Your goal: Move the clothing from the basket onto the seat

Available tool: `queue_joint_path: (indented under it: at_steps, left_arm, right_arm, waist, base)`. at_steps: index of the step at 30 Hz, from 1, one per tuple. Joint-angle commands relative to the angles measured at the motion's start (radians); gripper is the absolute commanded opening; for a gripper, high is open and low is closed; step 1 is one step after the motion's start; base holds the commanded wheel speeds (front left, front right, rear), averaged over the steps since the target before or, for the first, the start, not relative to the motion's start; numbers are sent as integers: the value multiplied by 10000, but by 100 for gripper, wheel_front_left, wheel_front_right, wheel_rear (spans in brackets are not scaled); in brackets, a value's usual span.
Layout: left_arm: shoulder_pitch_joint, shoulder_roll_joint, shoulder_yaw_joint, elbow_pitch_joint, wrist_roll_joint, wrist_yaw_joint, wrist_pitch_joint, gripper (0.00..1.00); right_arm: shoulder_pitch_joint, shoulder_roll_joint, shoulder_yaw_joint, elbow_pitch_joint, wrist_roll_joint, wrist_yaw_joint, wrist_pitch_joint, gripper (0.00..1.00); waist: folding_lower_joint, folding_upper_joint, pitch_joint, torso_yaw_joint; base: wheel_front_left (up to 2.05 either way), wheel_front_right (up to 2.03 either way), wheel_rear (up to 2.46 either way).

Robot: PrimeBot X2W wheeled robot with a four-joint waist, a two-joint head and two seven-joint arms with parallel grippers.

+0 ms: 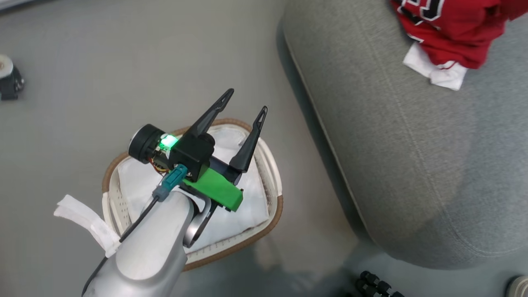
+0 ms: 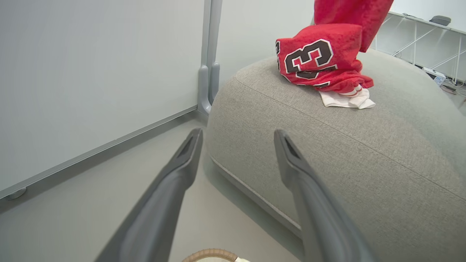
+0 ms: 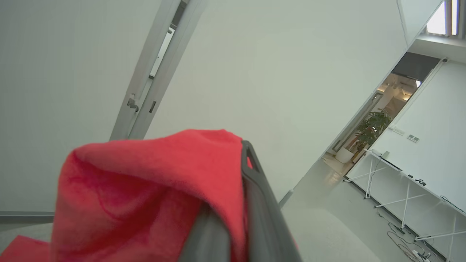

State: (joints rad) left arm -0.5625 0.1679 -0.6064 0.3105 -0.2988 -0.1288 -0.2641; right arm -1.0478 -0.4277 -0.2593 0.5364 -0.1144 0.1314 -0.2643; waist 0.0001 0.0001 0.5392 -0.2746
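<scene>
Though agape, left tool [image 1: 246, 100] above basket [image 1: 279, 206]

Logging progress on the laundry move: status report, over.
Left gripper open, over the basket. Right gripper shut on red garment, held above the seat. Numbered jersey lies on seat. Nothing seen in the way.

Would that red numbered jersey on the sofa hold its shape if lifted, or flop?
Probably flops: the jersey lies crumpled in soft folds on the seat. Likely light: the red garment pinched in the right gripper drapes limply over its fingers.
</scene>
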Motion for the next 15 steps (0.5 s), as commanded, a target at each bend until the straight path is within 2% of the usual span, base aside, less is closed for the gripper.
queue_joint_path:
  at_steps: [1,7,12,13,15]
  left_arm:
    - [-229,45,66,-73,80,-33,-3,100]
    - [-213,9,134,-299,-29,-33,-3,100]
    - [-33,202,84,-402,-165,-33,-3,100]
    - [16,221,87,-415,-189,-33,-3,100]
    - [87,234,100,-408,-221,-33,-3,100]
  right_arm:
    - [348,111,-68,230,-86,-14,-2,0]
    - [1296,645,19,926,-162,-14,-2,0]
    - [1745,980,24,872,-148,-14,-2,0]
    - [1824,1018,26,815,-159,-14,-2,3]
    - [1942,1086,52,748,-191,-14,-2,35]
  waist:
    - [-1,-1,985,760]
    - [-1,-1,1279,778]
    - [-1,-1,1213,572]
    - [-1,-1,1157,520]
    - [-1,-1,1044,451]
  base:
    - [0,0,0]
    - [0,0,0]
    - [0,0,0]
    - [0,0,0]
    - [0,0,0]
